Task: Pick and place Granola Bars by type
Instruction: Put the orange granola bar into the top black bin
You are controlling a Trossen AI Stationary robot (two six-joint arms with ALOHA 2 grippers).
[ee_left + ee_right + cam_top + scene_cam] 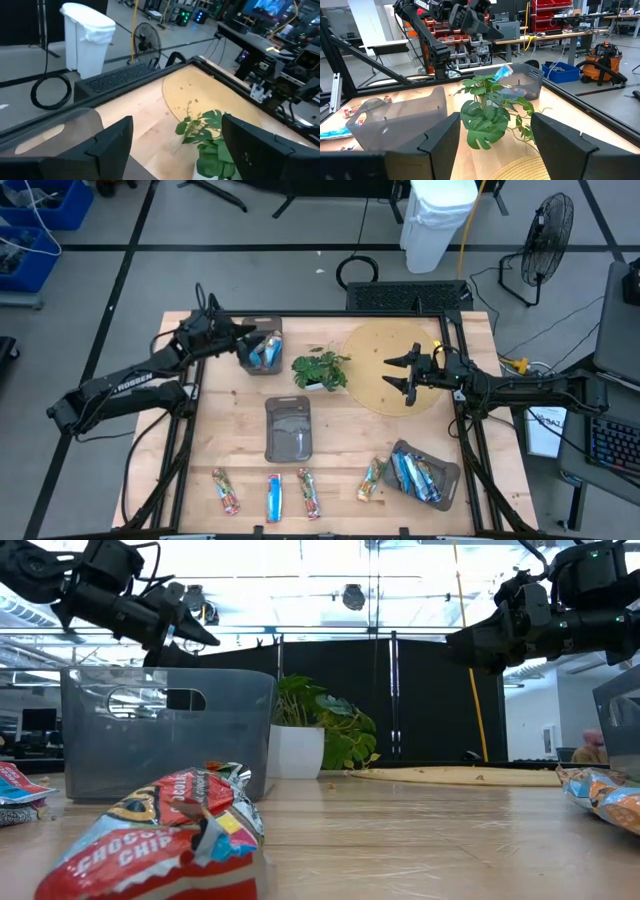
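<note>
Left gripper [243, 333]: fingers spread wide, empty, above the far-left tray [262, 347] at 11 o'clock.
Right gripper [397, 370]: open, empty, over the round mat [375, 350].
Granola Bars [268, 498]: loose along 6 o'clock; others in both outer trays.

The left gripper [172, 150] fills the foreground, its two dark fingers [107, 145] spread wide apart with nothing between them; past them stands a small leafy plant [207, 132] on a pale wooden table [145, 107]; just beyond the plant lies a round tan mat [200, 90]; a translucent grey tray rim [55, 127] curves beside the near finger. Beyond the table, on the floor — a white bin [85, 40], a standing fan [146, 42], a coiled black cable [50, 90].
</note>
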